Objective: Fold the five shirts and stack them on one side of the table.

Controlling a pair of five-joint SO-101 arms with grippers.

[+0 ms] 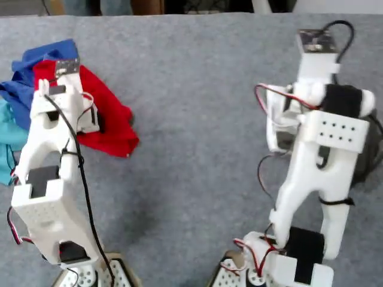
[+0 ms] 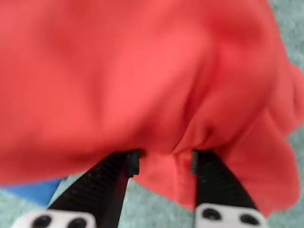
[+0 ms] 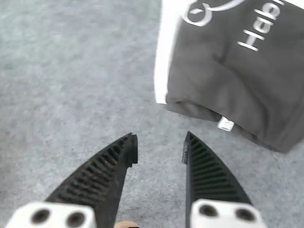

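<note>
**A:** Why was everything split across the table (image 1: 197, 89) like that?

**B:** It looked like a pile on one side and a stack on the other. The red shirt (image 1: 111, 128) lay crumpled at the far left, over the blue shirt (image 1: 30, 66), with the teal shirt (image 1: 7, 128) at the left edge beside them. None of the three was folded. On the right lay the dark shirt (image 3: 228, 80), folded flat on a white layer (image 3: 164, 47), which I took for another folded shirt. So the right side seemed to be where the stack was kept.

**A:** And the left gripper (image 2: 161, 161)?

**B:** It was down on the red shirt, which made sense, since red was the top of the pile. Its jaws stood moderately apart, with the tips against the cloth and a ridge of red fabric bunched between them. They had not closed on it, so I would not call it held.

**A:** The right gripper (image 3: 159, 142)?

**B:** It held nothing. Its jaws stood about as far apart, over bare grey table near the dark shirt's folded edge but not touching it. I read that as waiting clear of the stack.
</note>
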